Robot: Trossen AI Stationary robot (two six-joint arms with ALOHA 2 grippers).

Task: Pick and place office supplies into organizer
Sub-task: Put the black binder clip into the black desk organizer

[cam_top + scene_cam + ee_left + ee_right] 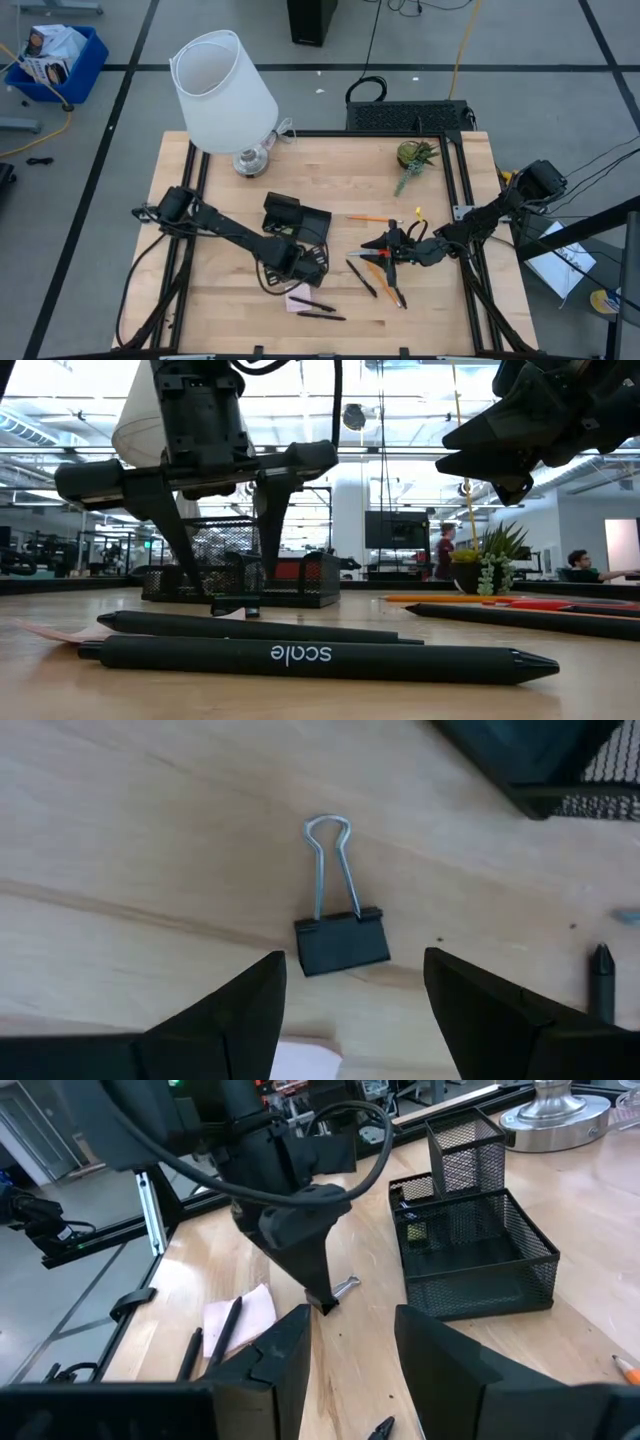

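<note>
A small black binder clip (340,942) with silver wire handles lies flat on the wooden table, just in front of the black mesh organizer (297,219). My left gripper (233,582) points down over it, open, one finger on either side of the clip and clear of it. My right gripper (350,1320) hangs open and holds nothing, well above the table over the red-handled scissors (378,251). One black pen lies partly on the pink sticky-note pad (297,299), another just beside it. More pens (361,278) and an orange pencil (370,218) lie on the table's right half.
A white lamp (224,88) stands at the far left of the table and a green plant sprig (414,156) at the far right. Black rails (455,190) frame the table. The two grippers are close together near the table's middle.
</note>
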